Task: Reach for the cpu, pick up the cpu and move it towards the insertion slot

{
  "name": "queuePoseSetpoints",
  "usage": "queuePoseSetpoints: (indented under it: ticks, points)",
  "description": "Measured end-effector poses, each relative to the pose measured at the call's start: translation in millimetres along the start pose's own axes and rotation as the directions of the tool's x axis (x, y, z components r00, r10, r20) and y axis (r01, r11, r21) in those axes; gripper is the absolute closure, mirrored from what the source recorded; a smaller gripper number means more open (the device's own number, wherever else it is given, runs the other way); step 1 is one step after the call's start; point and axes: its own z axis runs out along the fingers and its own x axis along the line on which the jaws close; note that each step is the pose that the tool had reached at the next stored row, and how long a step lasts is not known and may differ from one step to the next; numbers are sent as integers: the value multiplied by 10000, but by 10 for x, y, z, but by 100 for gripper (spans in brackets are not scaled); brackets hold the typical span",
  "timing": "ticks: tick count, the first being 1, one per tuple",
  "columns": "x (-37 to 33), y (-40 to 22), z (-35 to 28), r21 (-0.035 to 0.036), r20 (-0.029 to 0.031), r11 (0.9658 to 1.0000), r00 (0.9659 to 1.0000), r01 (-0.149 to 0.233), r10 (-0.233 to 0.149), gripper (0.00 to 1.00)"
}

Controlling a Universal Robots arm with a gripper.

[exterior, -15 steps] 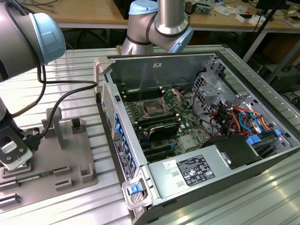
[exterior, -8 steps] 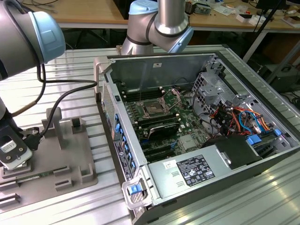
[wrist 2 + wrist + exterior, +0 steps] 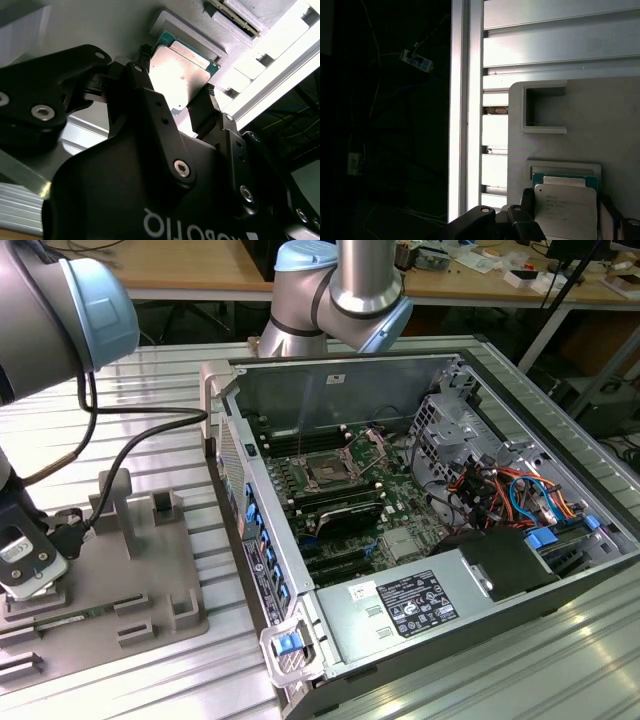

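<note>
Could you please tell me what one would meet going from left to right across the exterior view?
gripper → grey tray → insertion slot → orange and blue cables

A white label (image 3: 418, 602) with dense dark print and small symbols lies on top of the grey power supply box (image 3: 350, 632), at the near end of the open computer case (image 3: 330, 390) in the exterior view. Its lines are too fine to make out. Just beside it, toward the exterior view's left, sits a smaller white sticker (image 3: 358, 591), equally illegible. In the second wrist view, large white letters stand on the black body of the gripper (image 3: 175, 79), partly cut off. In the first wrist view, faint grey lines of print cross the metal top of the cpu (image 3: 565, 212), too small to read.
</note>
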Motion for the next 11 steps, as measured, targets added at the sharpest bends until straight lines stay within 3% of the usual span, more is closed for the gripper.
queuePoseSetpoints:
  ticks: [11]
  points:
    - [0, 3, -71, -2, 3, 10000, 10000, 0, 0, 45]
